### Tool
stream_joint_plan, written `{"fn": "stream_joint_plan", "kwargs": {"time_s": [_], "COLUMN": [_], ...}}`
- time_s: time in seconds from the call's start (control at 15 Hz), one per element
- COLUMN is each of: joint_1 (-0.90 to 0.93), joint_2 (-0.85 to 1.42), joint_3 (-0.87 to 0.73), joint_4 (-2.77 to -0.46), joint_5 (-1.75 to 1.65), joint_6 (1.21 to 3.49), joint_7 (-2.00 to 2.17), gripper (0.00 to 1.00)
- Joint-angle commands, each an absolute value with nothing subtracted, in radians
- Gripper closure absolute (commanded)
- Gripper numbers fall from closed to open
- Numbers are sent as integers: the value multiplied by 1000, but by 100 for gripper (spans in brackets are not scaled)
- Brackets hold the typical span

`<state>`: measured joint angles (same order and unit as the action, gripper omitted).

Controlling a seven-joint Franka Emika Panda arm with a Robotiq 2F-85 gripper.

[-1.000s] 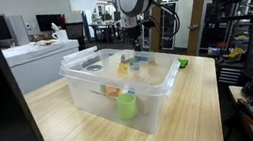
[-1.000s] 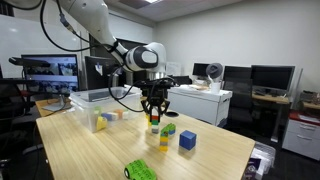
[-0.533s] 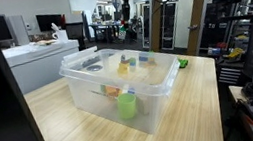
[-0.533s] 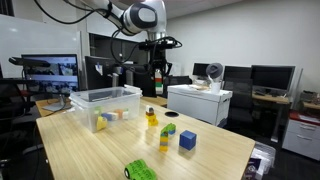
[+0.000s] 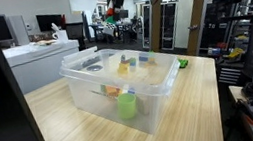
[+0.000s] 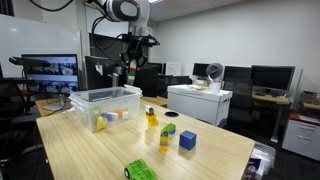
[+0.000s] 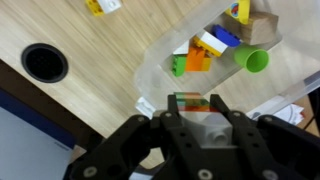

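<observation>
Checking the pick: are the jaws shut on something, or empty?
Shut on a small red-and-green toy block; wrist view shows it clamped between them.

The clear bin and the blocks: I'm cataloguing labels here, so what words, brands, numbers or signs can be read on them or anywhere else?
No text is readable in any view.
Clear bin: no label shows.
Blocks in the bin and block in the tool: plain colours, but for a picture printed on a yellow one in the bin.
Monitor: lit, content too small to read.

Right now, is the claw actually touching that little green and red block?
Touching. The wrist view shows the gripper clamped on the green and red block from both sides, with no gap.
</observation>
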<state>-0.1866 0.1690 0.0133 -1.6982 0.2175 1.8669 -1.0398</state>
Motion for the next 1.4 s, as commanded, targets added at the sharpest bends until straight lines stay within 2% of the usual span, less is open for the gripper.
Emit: {"fn": "stream_joint_plan", "kwargs": {"time_s": [0.0, 0.07, 0.13, 0.27, 0.53, 0.87, 1.33], "joint_1": [-160, -148, -142, -135, -139, -178, -198], "joint_2": [121, 121, 120, 126, 166, 281, 413], "joint_3": [9, 6, 4, 2, -13, -84, -149], "joint_4": [-1804, -1828, -1842, -1861, -1822, -1694, -1711], "joint_5": [267, 257, 248, 245, 249, 204, 70], "joint_6": [1812, 1811, 1814, 1814, 1836, 1939, 2134], "joint_7": [-1179, -1199, -1211, -1234, -1230, -1166, -803], "gripper": [89, 89, 39, 32, 2, 0, 0]}}
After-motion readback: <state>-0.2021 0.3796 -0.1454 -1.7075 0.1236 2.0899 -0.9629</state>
